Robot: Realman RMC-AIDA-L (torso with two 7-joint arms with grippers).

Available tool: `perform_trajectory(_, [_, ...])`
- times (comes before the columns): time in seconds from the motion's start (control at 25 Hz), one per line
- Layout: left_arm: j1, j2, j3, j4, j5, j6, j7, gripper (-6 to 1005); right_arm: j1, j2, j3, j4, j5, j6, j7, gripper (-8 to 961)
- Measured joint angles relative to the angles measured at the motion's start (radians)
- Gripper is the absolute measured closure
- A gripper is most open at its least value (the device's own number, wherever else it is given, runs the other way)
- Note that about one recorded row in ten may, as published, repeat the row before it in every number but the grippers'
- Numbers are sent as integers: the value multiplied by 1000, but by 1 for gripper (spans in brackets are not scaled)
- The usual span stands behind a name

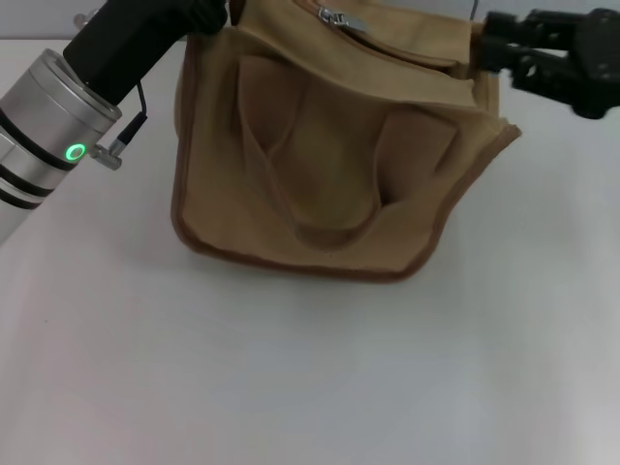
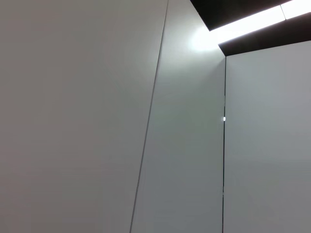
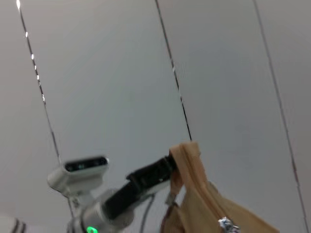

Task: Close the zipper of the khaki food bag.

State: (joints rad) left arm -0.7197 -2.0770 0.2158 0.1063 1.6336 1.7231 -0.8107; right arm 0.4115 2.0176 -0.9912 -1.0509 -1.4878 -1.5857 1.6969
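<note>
**Bag held at the top left corner, pull near the left end**

The bag hangs above the white desk, its front with the two looped handles facing the head camera and its brown-piped lower edge clear of the surface. The zipper runs along the top, and its shiny pull sits toward the robot's left end of that line.

The left gripper is at the bag's top left corner; in the right wrist view its dark fingers are clenched on the raised fabric corner there. The left arm's silver link (with a green ring light) reaches in from the left edge of the head view.

The right gripper touches the bag's top right corner; whether its fingers are clamped on the fabric cannot be told.

The right wrist view also shows the pull low on the bag's top edge. The left wrist view shows only pale wall panels and a ceiling light strip.
</note>
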Motion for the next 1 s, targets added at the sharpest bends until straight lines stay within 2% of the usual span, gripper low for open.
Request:
perform_trajectory(0.04, [0,0,0,0,0,0,0,873,0,0,0,0,0,0,0,560])
perform_trajectory(0.28, [4,-2,7,-5,0,14,-1,872,73,53,-1,-41,-120,139,-4,559])
perform_trajectory(0.36, [5,-2,8,-9,0,19,-1,871,94,61,-11,-47,-150,172,-7,559])
perform_trajectory(0.8, [9,-1,10,-13,0,23,4,869,105,64,-144,-78,-167,213,-44,560])
perform_trajectory(1.0, [9,-1,10,-13,0,24,6,868,102,64,-155,-86,-168,218,-44,559])
